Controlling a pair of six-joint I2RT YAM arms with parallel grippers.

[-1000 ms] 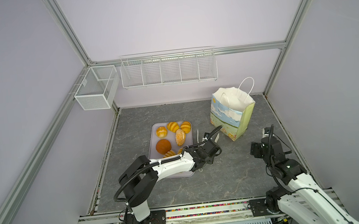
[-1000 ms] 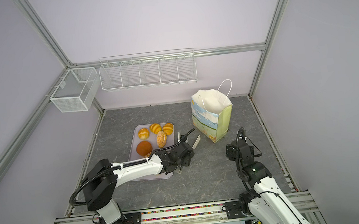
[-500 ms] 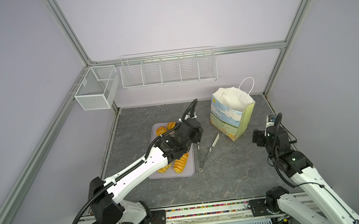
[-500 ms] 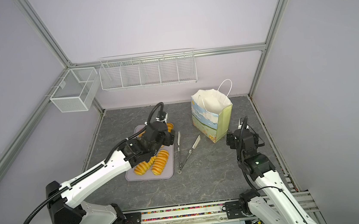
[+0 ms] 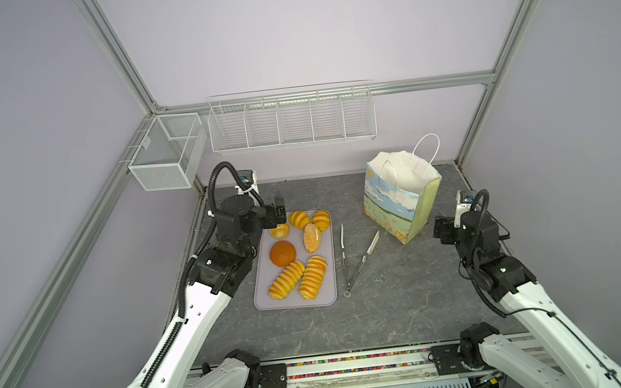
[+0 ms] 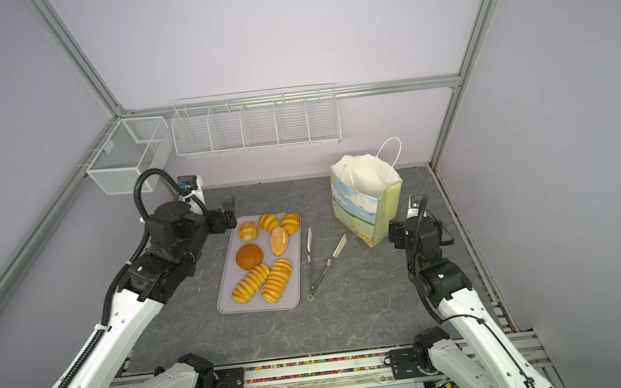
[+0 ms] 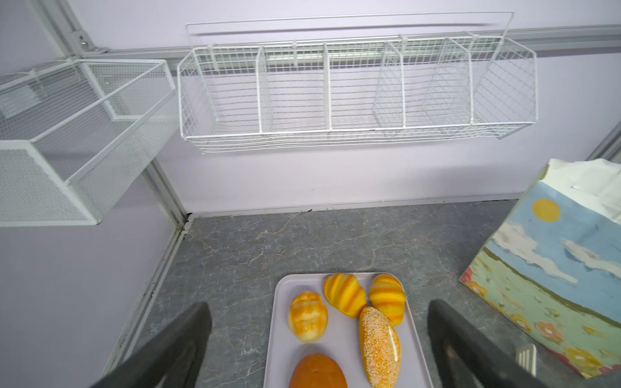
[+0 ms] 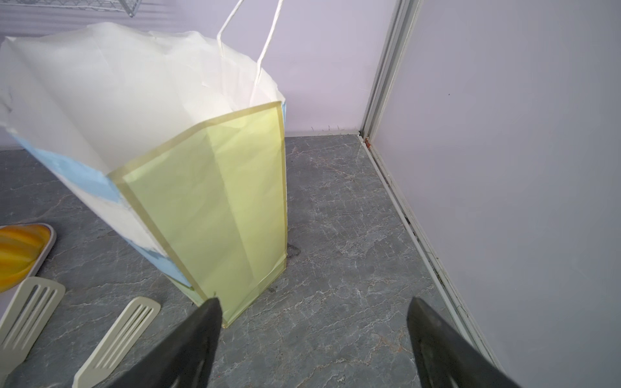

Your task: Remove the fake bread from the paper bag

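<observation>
Apparently all seven pcs of glossy toy fake bread (image 6: 249, 256) lie on the pale lilac rectangular plastic tray (image 5: 296, 301). Three ridged golden buns (image 5: 299, 219) sit at the far end, then a speckled oval (image 5: 311, 237) and a brown round bun (image 5: 282, 254), w/ two long ridged yellow-orange loaves (image 5: 287, 284) nearest the robot. The tall paper bag (image 5: 399, 202), printed sky and pale green side, stands upright well apart to the right. Its white inside shows no bread, but the bottom is hidden, so can't confirm it's empty.

The left gripper (image 5: 279, 212) hangs by the tray's far left corner, jaws spread wide, nothing in them. The right gripper (image 5: 441, 230) gapes empty too, just beside the bag's green side near its base.

Risks, as I judge:
- **Bag:** it's light & tall, so a nudge from the right gripper prob tips or crumples it.
- **Handle:** a white cord handle (image 5: 427, 148) could snag a finger going in.
- **Tray:** the left gripper dropping carelessly could knock the nearest bun off or shove the tray.
- **Tongs:** cream slotted tongs (image 5: 360, 260) lie open btw tray and bag, so an arm crossing low would drag them into either.
- **Bread:** it's glossy, so a hard pinch may squirt it out.
</observation>
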